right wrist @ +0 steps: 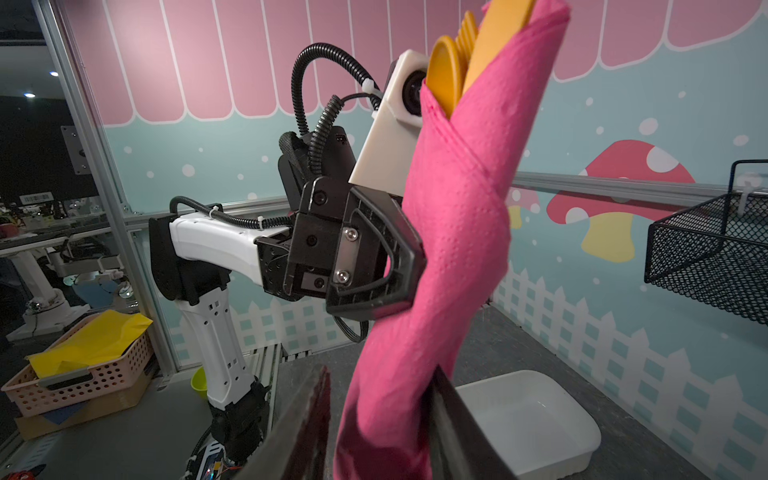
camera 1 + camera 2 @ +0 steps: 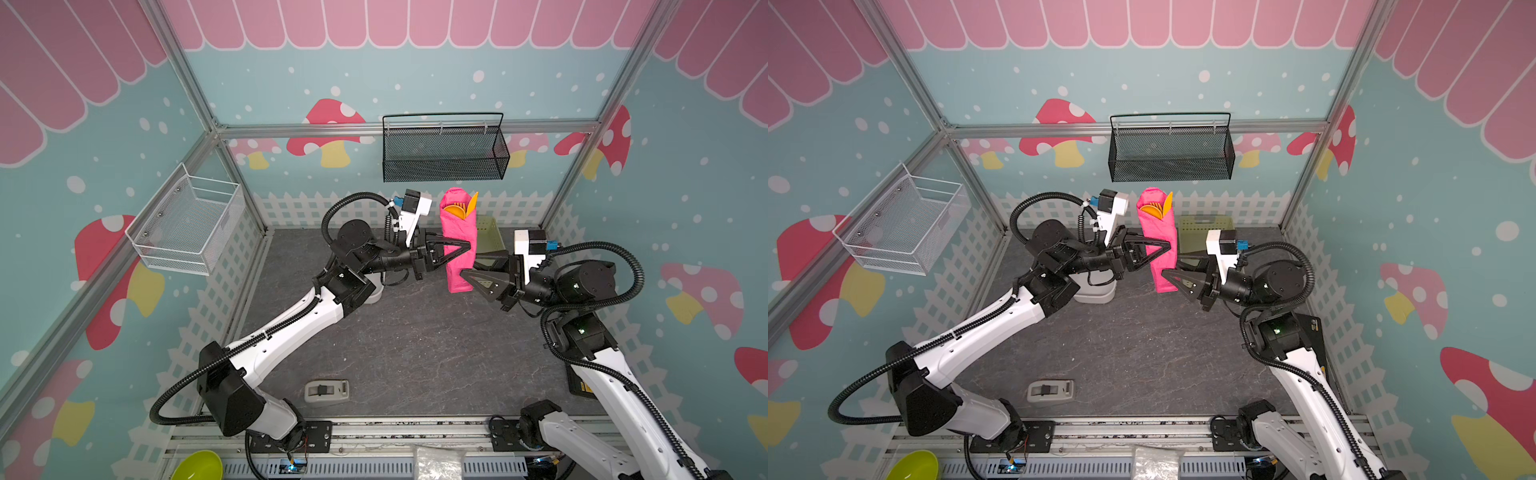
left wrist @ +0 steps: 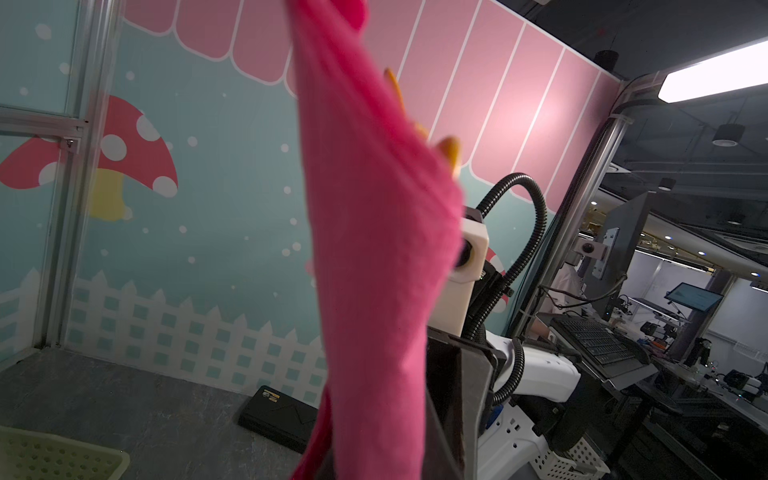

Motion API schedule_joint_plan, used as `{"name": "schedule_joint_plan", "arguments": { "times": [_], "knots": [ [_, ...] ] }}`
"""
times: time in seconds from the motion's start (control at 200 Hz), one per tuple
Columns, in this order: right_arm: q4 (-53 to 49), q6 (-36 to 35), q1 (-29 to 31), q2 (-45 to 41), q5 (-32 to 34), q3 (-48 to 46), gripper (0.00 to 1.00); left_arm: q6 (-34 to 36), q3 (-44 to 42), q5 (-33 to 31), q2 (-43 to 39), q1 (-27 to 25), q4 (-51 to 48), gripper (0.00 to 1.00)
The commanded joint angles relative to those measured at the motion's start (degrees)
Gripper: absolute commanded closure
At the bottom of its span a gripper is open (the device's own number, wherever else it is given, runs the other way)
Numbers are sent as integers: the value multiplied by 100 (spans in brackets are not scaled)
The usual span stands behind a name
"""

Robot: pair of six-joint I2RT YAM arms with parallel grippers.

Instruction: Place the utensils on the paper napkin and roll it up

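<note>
Rolling looks done: napkin (image 2: pixel 455 226) wraps utensils (image 2: pixel 459 210). Left claw (image 2: pixel 465 248) clenches its middle; right claw (image 2: pixel 467 269) straddles its bottom, grip unclear. Next: close right claw on it, open left to re-grip

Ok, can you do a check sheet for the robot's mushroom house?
surface: dark grey table.
job's things: paper napkin rolled around the utensils, held upright in mid-air; orange tips poke out on top.
clutter: green basket, white tray, grey switch box.
grippers: left gripper, jaws shut on the roll's middle; right gripper, jaws astride its lower end, grip unclear.
cables: black hoses loop over both wrists.
surroundings: black mesh basket and white wire basket on walls.
</note>
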Motion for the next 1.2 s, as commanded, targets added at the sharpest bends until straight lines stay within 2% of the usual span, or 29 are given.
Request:
{"name": "schedule_joint_plan", "arguments": {
  "times": [0.0, 0.29, 0.555, 0.66, 0.725, 0.82, 1.006, 1.086, 1.196],
  "knots": [
    [139, 21, -21, 6, -89, -90, 61, -140, 191, 184, 10, -35, 360, 100],
    [171, 107, -14, 42, -143, -83, 64, -119, 163, 74, 0, -52, 369, 100],
    [378, 223, -14, 33, -234, -136, 78, -45, 174, -58, -26, -57, 292, 100],
    [380, 210, -14, -14, -144, -145, 85, 12, 111, -148, -90, -53, 261, 92],
    [378, 188, -14, -48, -60, -153, 89, 105, 71, -232, -160, -52, 133, 83],
    [381, 137, -14, -99, 37, -153, 91, 406, -24, -508, -382, -52, -263, 70],
    [479, 112, -14, -168, 119, -156, 92, 936, -412, -1102, -922, -35, -780, 51],
    [658, 186, -14, -193, 48, -177, 93, 1034, -478, -1056, -1007, -26, -895, 45],
    [1043, 381, -14, -206, -148, -223, 93, 1019, -464, -690, -954, -26, -865, 41]
  ]
}}
